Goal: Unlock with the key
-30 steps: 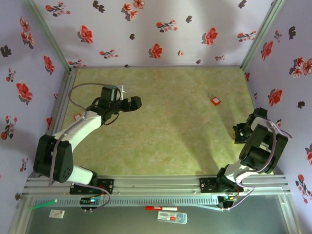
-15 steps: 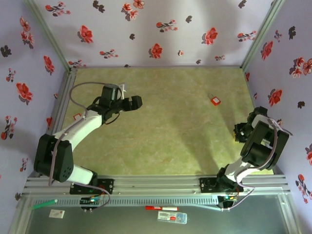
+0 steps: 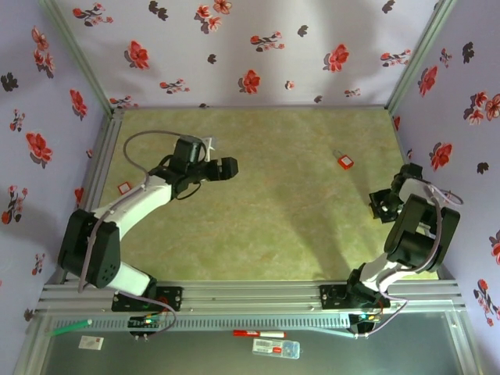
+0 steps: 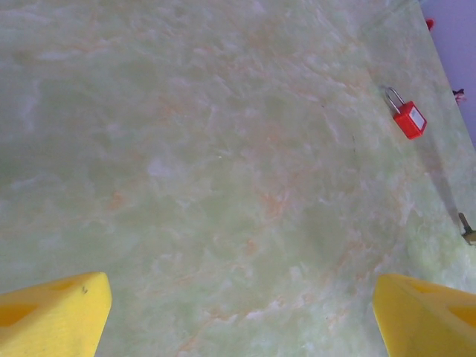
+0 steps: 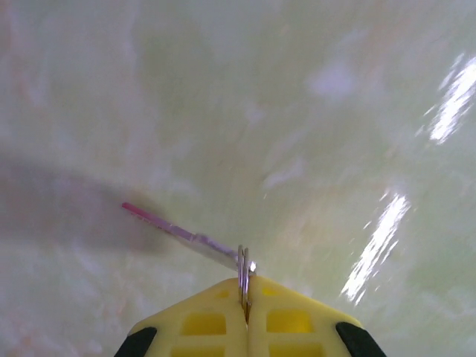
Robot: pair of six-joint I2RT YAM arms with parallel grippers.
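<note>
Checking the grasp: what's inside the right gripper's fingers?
The right gripper pinches a thin metal ring, with the key sticking out leftward. The ring's lower part is hidden between the fingers.

I'm looking into a cell closed on three sides by lilac paper walls (image 3: 258, 47) printed with red and dark flowers. Silver aluminium corner posts (image 3: 78, 58) slant up at the back left and back right. The work surface is a pale green marbled tabletop (image 3: 234, 242) with soft grey shadows (image 3: 308, 234) across its middle. On my right wrist feed, white glare streaks (image 5: 375, 245) shine on it. A ribbed aluminium rail (image 3: 250, 295) runs along the near edge, with a grey metal shelf (image 3: 406, 355) below.
</note>
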